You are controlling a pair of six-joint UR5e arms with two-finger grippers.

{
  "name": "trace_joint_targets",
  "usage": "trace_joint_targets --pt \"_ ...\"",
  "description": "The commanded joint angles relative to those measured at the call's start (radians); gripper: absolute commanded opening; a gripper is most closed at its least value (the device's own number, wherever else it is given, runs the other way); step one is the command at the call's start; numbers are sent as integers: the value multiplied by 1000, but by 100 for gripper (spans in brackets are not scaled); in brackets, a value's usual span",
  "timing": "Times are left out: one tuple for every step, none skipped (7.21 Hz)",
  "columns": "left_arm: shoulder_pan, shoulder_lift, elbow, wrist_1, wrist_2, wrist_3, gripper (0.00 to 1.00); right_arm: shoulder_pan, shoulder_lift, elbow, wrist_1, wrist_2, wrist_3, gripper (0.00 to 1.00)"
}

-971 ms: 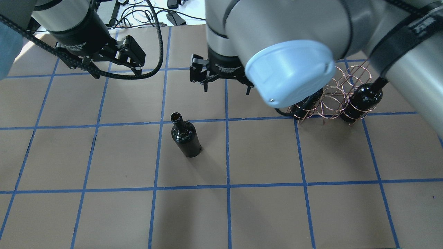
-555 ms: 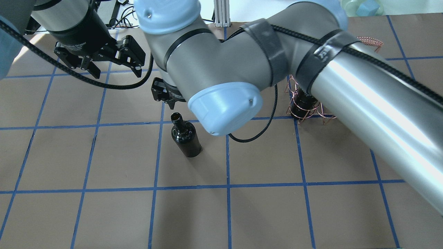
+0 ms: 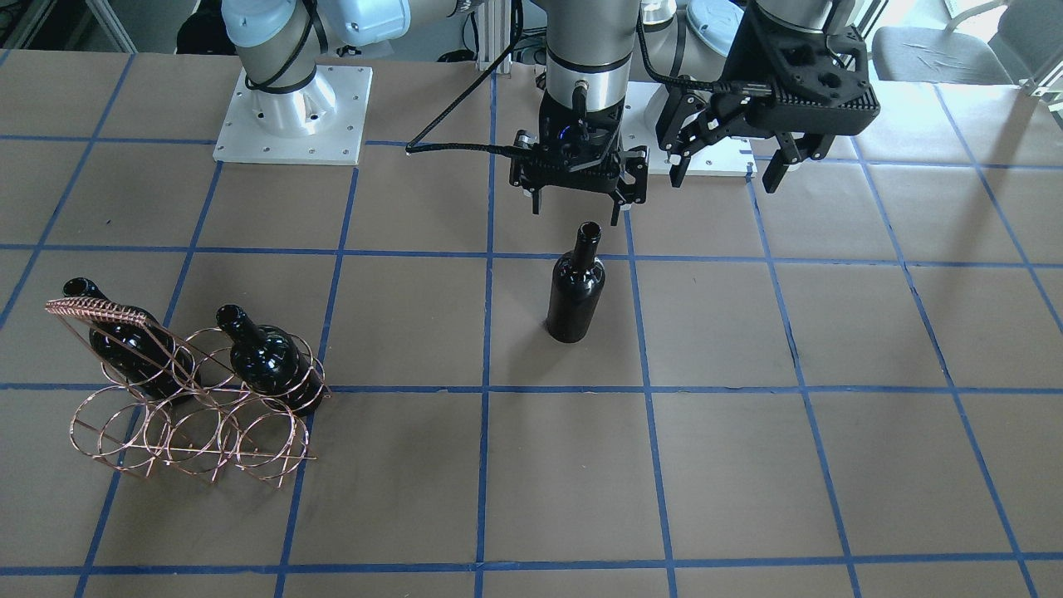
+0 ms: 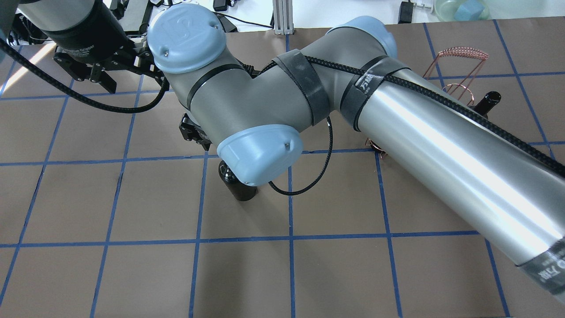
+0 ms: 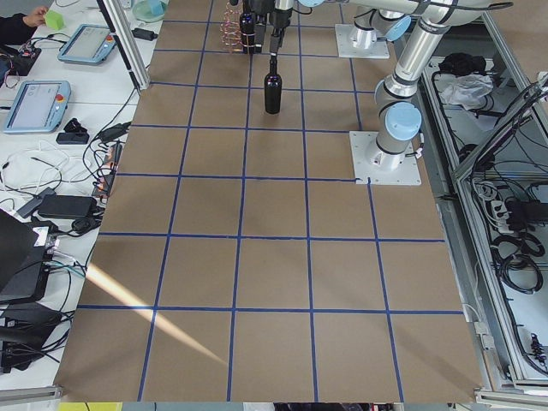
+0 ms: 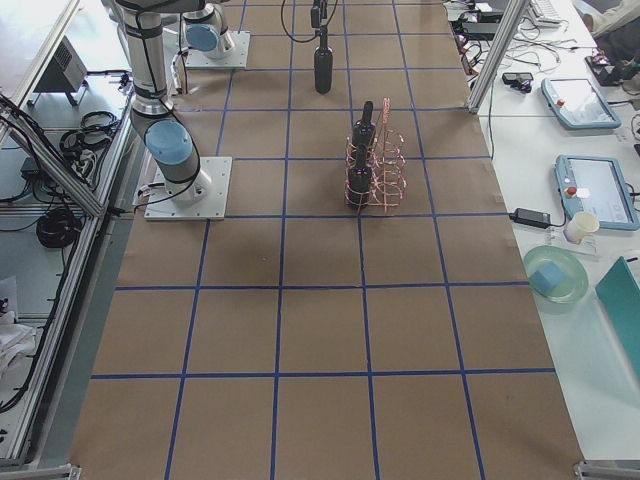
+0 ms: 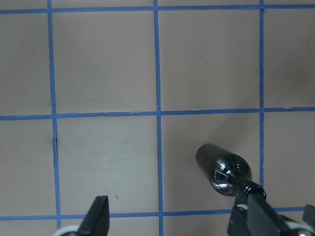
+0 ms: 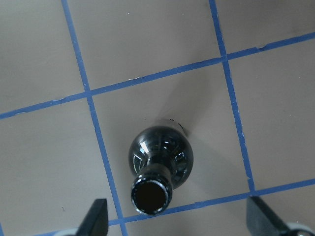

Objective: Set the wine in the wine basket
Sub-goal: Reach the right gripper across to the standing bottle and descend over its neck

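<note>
A glossy black wine bottle (image 3: pixel 575 291) stands upright alone near the table's middle; it also shows in the right wrist view (image 8: pixel 160 157) and the overhead view (image 4: pixel 240 191). My right gripper (image 3: pixel 577 213) is open and empty, just above and slightly behind the bottle's mouth, not touching it. My left gripper (image 3: pixel 722 176) is open and empty, raised off to the side of the bottle. The copper wire wine basket (image 3: pixel 191 419) stands far off on my right side. It holds two look-alike black bottles (image 3: pixel 266 357), one in each end slot, with the middle slot empty.
The table is covered in brown paper (image 3: pixel 789 465) with a blue tape grid. My right arm (image 4: pixel 397 128) stretches across the overhead view and hides most of the basket there. Both arm bases (image 3: pixel 291 116) stand at the back edge.
My right arm has swung from beside the basket across to the lone bottle, and its gripper now hovers over the bottle's neck. My left gripper has drawn back slightly.
</note>
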Motion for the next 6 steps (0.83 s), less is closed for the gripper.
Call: trace_joint_targets --pt "26 3 11 0 -4 3 100 1 28 0 -37 0 2 100" --pt "30 3 12 0 -4 3 100 1 40 2 -47 0 2 100" --pt "43 3 18 0 -6 4 100 2 45 9 -52 -6 1 99" --pt "49 3 18 0 -41 4 100 2 51 11 -53 -6 1 93" --pt "53 3 20 0 -43 4 100 2 54 11 -53 -8 -1 84" --pt "55 4 18 0 -44 4 100 2 55 11 -53 -6 1 73"
